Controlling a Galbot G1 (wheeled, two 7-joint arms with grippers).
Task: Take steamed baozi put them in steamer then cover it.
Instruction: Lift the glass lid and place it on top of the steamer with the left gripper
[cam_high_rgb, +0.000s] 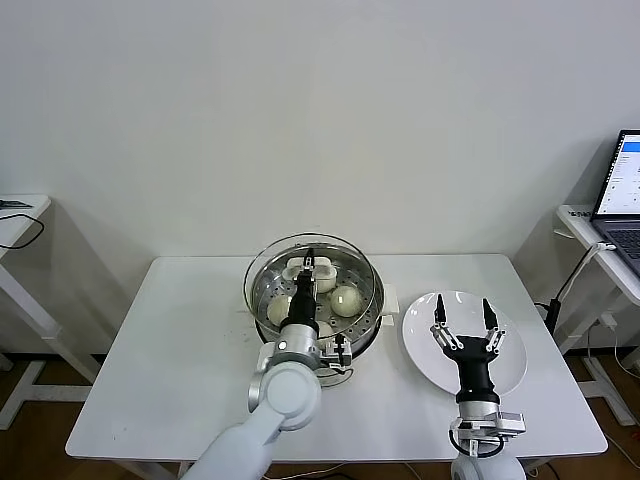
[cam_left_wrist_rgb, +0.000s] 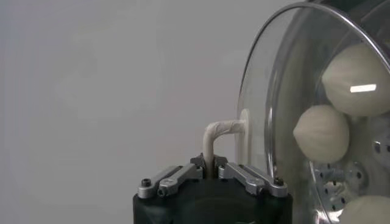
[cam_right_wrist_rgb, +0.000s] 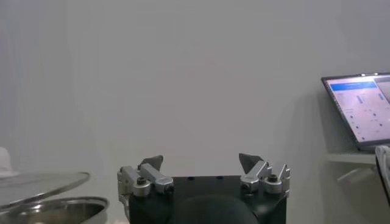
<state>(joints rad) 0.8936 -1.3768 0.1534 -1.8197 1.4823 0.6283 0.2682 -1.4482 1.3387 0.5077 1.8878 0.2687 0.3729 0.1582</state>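
Left gripper (cam_high_rgb: 309, 262) clamped shut on the white handle (cam_left_wrist_rgb: 219, 135) of the cover (cam_high_rgb: 312, 250), held just above the steamer (cam_high_rgb: 318, 300) at table (cam_high_rgb: 180, 350) centre, glass beneath the fingers. Four steamed baozi (cam_high_rgb: 346, 300) visible through the lid. One lid, one steamer. Further right, right gripper (cam_high_rgb: 464, 327) spread wide, holding nothing, over one bare white plate (cam_high_rgb: 425, 350).
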